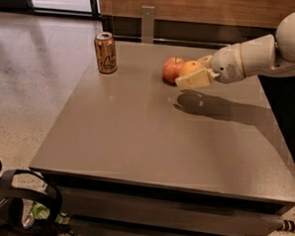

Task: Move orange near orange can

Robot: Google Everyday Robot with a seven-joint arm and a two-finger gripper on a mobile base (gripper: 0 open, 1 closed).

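Note:
My gripper [193, 74] is shut on the orange [189, 67] and holds it above the grey table [136, 134], its shadow falling on the top below. The arm reaches in from the right. The orange is just right of the red apple [172, 69], which partly hides behind it. The orange can [106, 53] stands upright near the table's far left corner, well to the left of the gripper.
A wooden wall with a metal post [147, 23] runs behind the table. Black gear [19, 207] lies on the floor at the lower left. The table's front edge is near the camera.

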